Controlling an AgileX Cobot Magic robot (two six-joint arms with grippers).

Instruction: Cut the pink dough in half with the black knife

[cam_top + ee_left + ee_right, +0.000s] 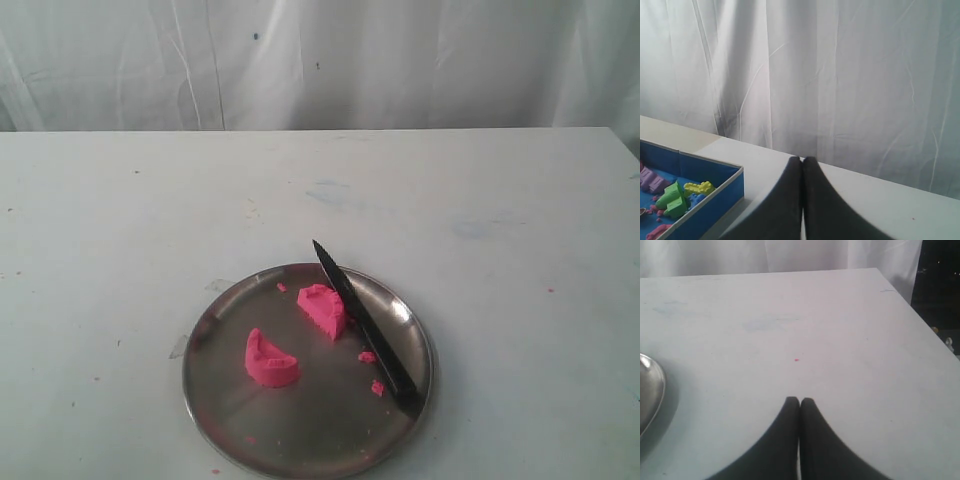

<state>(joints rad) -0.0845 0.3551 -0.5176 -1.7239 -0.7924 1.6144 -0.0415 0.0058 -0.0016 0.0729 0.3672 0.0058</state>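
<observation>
Nearest in the exterior view, the steel plate (320, 420) is seen at the table's front, with the handle end of the black knife (365, 325) at its near-right rim. The knife is laid flat and released. Its long axis runs diagonally, handle near-right and tip far-left, with the tip just overhanging the far rim. Next out, the near half of the pink dough (270, 360) is found left of centre on the plate. A few pink crumbs (368, 356) are scattered between it and the blade. Further back, the far half (323, 310) lies just beside the blade's left side; contact cannot be confirmed. A clear gap is seen between the halves, so the cut is judged done. Neither arm appears in the exterior view. The right gripper (800, 401) is seen with its fingers pressed together and nothing held, over bare table with the plate edge (650, 385) at the frame's side. The left gripper (802, 160) is likewise closed and empty, aimed at the curtain, with a blue tray (715, 195) of moulds nearby and no plate in view. If the knife must be retaken, the right arm is judged nearer, with the approach made across the handle's diagonal.
</observation>
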